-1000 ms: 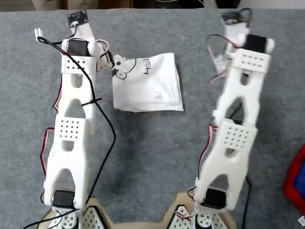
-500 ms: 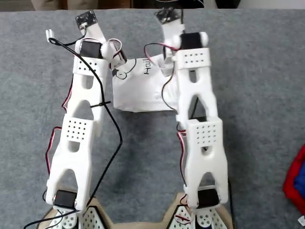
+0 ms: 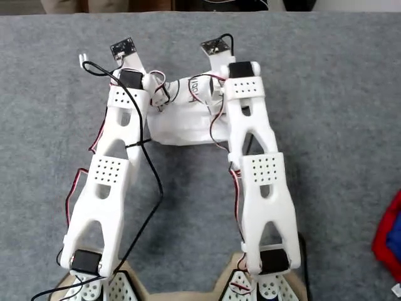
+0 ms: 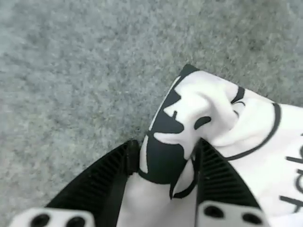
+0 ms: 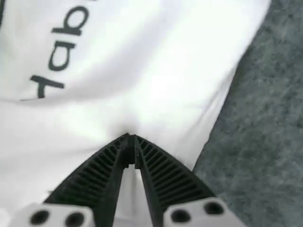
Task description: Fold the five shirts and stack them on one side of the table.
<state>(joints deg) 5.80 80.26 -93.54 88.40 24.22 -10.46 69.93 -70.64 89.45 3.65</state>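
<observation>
A white shirt (image 3: 182, 125) with black print lies folded on the grey table cover at the far middle, between my two arms. My left gripper (image 3: 161, 95) sits at the shirt's left far corner. In the left wrist view the left gripper (image 4: 163, 146) is closing on that printed corner of the shirt (image 4: 255, 142), which bunches up between the fingers. My right gripper (image 3: 210, 94) is over the shirt's right part. In the right wrist view the right gripper (image 5: 130, 141) is shut, pinching a fold of the shirt (image 5: 142, 71).
A blue and red bundle of cloth (image 3: 390, 235) lies at the table's right edge. Bare grey cover (image 3: 338, 94) spreads to the right and left of the arms. The arm bases (image 3: 188, 285) stand at the near edge.
My right arm has swung from the right side leftward onto the shirt and closed on it. The left arm has shifted slightly right, and the shirt has bunched narrower between them.
</observation>
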